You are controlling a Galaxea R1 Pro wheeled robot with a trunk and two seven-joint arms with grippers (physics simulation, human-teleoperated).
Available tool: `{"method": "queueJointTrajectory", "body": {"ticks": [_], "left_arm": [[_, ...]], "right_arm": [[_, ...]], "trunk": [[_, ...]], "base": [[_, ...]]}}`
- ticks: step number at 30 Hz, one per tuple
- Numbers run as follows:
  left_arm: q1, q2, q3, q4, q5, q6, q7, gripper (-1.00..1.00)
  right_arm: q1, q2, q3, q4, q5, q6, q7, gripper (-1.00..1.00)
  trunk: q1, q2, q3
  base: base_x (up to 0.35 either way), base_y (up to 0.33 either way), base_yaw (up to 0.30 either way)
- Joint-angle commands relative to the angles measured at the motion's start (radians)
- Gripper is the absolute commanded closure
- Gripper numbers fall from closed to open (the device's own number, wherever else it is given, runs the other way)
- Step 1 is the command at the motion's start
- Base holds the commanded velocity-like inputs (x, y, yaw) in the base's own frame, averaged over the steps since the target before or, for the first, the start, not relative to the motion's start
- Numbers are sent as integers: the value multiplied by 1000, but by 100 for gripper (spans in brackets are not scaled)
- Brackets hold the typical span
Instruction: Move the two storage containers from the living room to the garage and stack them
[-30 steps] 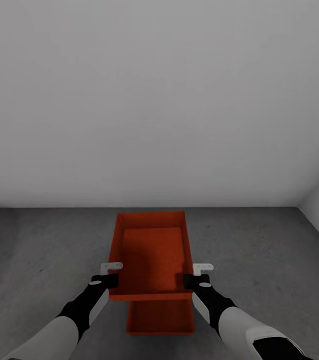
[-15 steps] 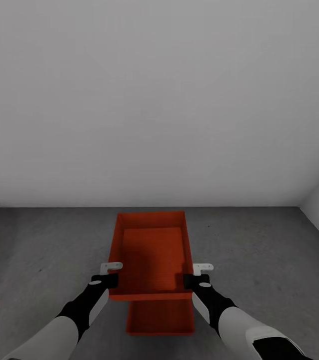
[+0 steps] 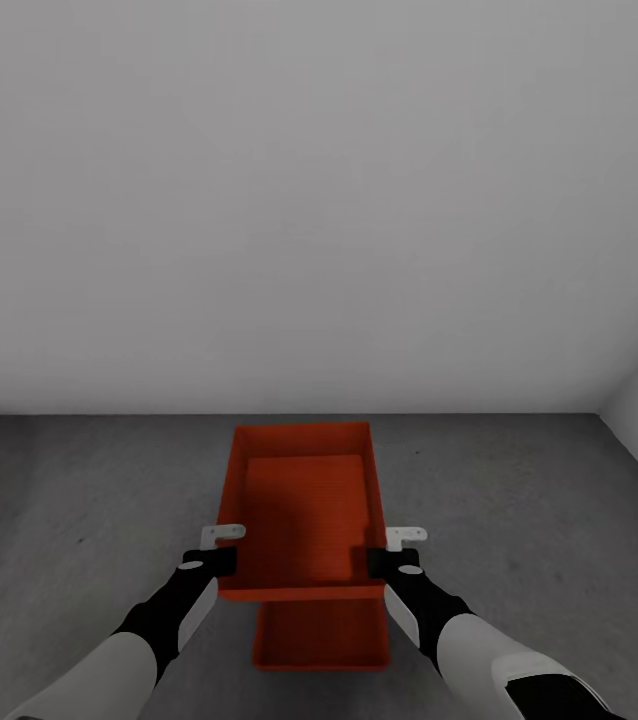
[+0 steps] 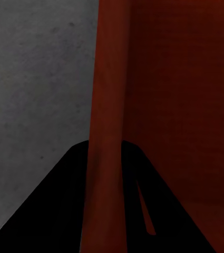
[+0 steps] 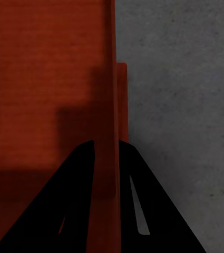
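From the head camera: upper storage container (image 3: 304, 515), open and orange-red, held level between both arms above grey concrete floor (image 3: 79, 500), facing a plain white wall (image 3: 319, 200). Left gripper (image 3: 221, 556) clamped on its left wall near the near corner; right gripper (image 3: 391, 556) clamped on its right wall opposite. Second storage container (image 3: 321, 636) lower down, nearer the robot, partly covered by the held one; touching or apart, cannot tell.

Left wrist: dark fingers (image 4: 54, 211) straddling the red wall, closed on it.

Right wrist: fingers (image 5: 154, 211) pinching the thin wall likewise, mottled floor beside it.
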Motion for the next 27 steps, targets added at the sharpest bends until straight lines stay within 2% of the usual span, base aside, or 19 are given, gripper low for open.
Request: {"method": "queueJointTrajectory", "body": {"ticks": [1,27], "left_arm": [[0,3,65,0,5,7,101,100],[0,4,66,-3,5,7,101,100]], "right_arm": [[-1,-63,-51,-4,15,-83,-33,100],[-2,-63,-51,-4,15,-83,-33,100]], "trunk": [[0,-1,-1],[0,-1,-1]], "base": [[0,0,0],[-5,0,0]]}}
